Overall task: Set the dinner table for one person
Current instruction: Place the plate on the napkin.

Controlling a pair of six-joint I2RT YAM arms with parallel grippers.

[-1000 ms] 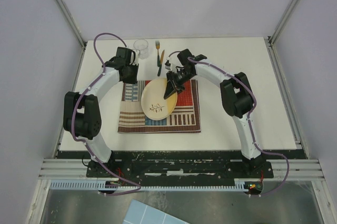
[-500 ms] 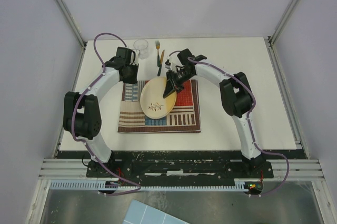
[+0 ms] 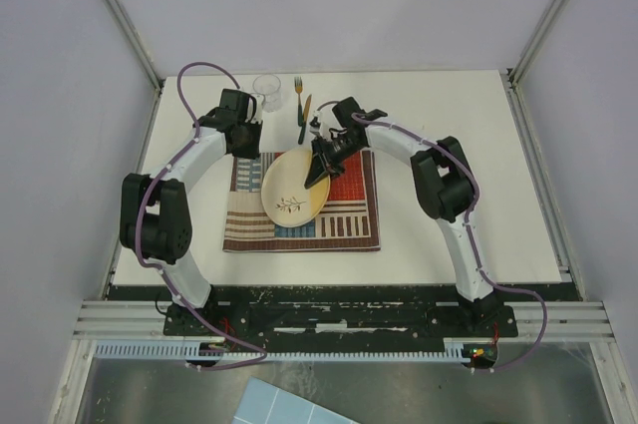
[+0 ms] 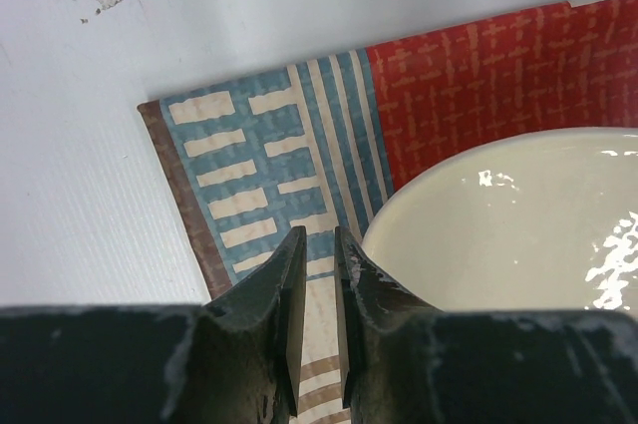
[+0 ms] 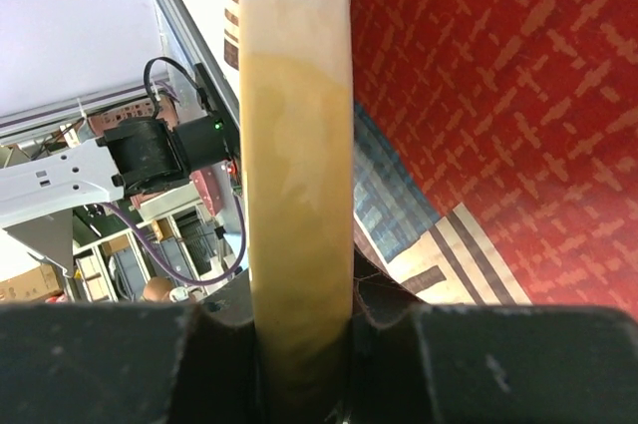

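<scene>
A cream plate (image 3: pixel 289 193) with a leaf sprig hangs tilted over the striped placemat (image 3: pixel 344 219) on the dinner table (image 3: pixel 449 125). My right gripper (image 3: pixel 318 175) is shut on the plate's right rim. In the right wrist view the plate's edge (image 5: pixel 294 145) runs upright between the jaws of the right gripper (image 5: pixel 299 339), with the red part of the placemat (image 5: pixel 478 95) beyond. My left gripper (image 3: pixel 247 143) hovers over the placemat's far left corner. Seen from the left wrist, the left gripper (image 4: pixel 319 239) has a narrow gap and holds nothing; the plate (image 4: pixel 518 224) lies just to its right.
A clear glass (image 3: pixel 267 90), a fork (image 3: pixel 297 88) and a knife (image 3: pixel 303 117) lie on the table behind the placemat. Metal frame posts and grey walls close in the table on the left, right and back.
The right gripper has carried the plate a little to the left and toward the middle of the placemat. The left arm has stayed where it was.
</scene>
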